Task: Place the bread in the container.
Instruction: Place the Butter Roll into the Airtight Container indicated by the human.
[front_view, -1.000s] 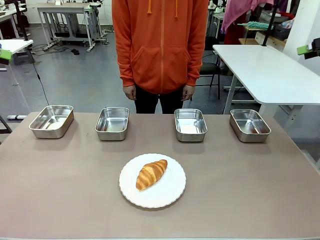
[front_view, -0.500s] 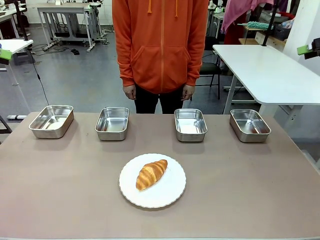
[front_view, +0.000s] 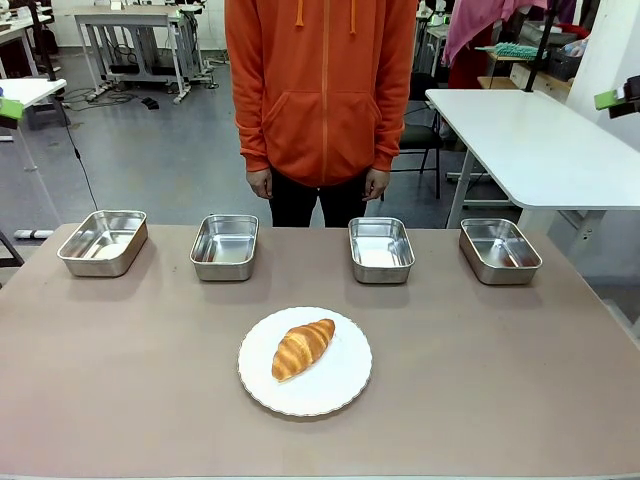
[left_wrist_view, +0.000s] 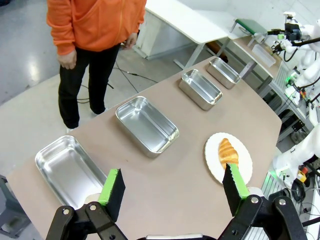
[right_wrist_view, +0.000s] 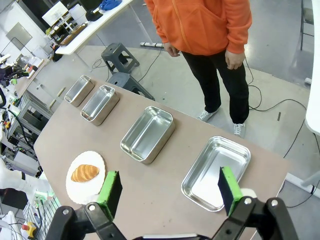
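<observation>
- Left claw (left_wrist_view: 171, 172) hangs high over the bench (front_view: 500, 380), tilted down, jaws spread wide and empty.
- Right claw (right_wrist_view: 169, 172) is likewise high, wide open and empty.
- Bread (front_view: 303, 347) lies on the white plate (front_view: 342, 378), well apart from the four steel pans (front_view: 224, 247).
- The person's hands (front_view: 260, 184) hang down at the sides.

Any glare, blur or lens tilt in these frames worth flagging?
Front view: sharp, evenly lit, mild glare inside the pans. Left wrist view: tilted, bright reflection on the floor beyond the table. Right wrist view: tilted too, bread sharp.
</observation>
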